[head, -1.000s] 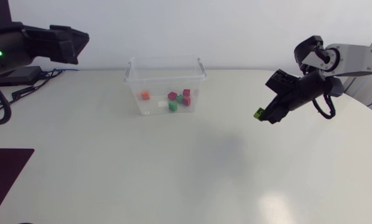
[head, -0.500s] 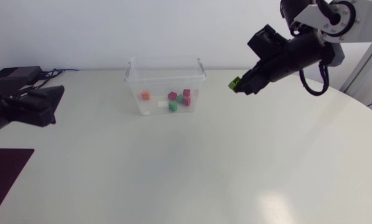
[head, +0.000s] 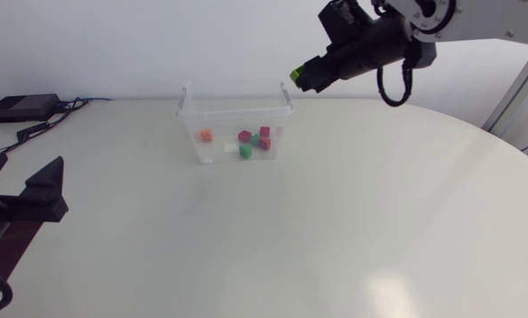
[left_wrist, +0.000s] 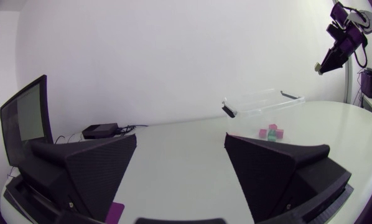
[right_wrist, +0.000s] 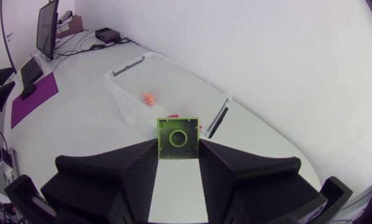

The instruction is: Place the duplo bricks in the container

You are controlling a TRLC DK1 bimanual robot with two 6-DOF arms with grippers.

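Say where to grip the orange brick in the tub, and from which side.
Probably its two opposite side faces, from straight above: the orange brick lies on the floor of the clear container, whose walls bar a side approach. It sits apart from the red and green bricks, so there is room either side.

Open-topped container [head: 186,110]: entry from above, clear walls barring the sides; bricks [head: 255,140] cover part of its floor. The right hand [head: 303,78] with green brick [head: 295,74] hangs above its right rim; table [head: 352,221] gives passage all round.

Pale round-edged table [head: 352,230], plain white wall [head: 158,40] behind, soft even light
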